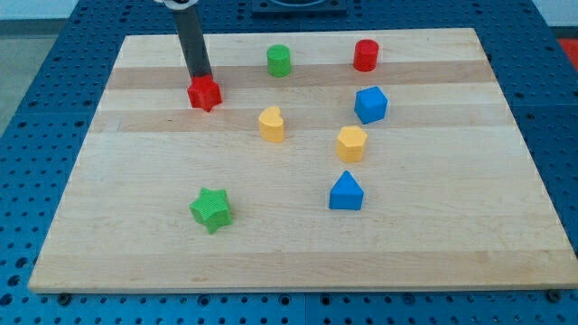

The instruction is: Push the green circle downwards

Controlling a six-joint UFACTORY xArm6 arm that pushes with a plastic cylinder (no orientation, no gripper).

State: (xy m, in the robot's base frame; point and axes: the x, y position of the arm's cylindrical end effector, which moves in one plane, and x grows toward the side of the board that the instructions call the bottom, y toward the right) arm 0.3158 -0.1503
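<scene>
My tip (202,78) sits at the view's upper left, right behind the red star (205,93) and seemingly touching its top edge; the exact contact is hard to judge because the star covers the rod's very end. This arm carries no jaws at all, only the bare rod, so there is nothing to open or close. Parked there, the tip is well to the left of its target and roughly level with it, so I judge it would have to swing up and across before it could press from above.

Lower down on the counter (126,235) lies the green star (211,209), alone near the view's bottom left and out of the way.

Further right, the green circle (279,60), the block to be pushed, stands near the top edge of the counter. Directly below it waits the yellow heart (272,124), close enough that a straight downward shove would likely run the circle into it.

Next come the yellow hexagon (351,143) and, beneath it, the blue triangle (346,191).

At the right are the red cylinder (365,55) near the top edge and the blue block (370,105) below it, its shape hard to make out.

The rod's upper part and the arm are cut off at the view's top.
</scene>
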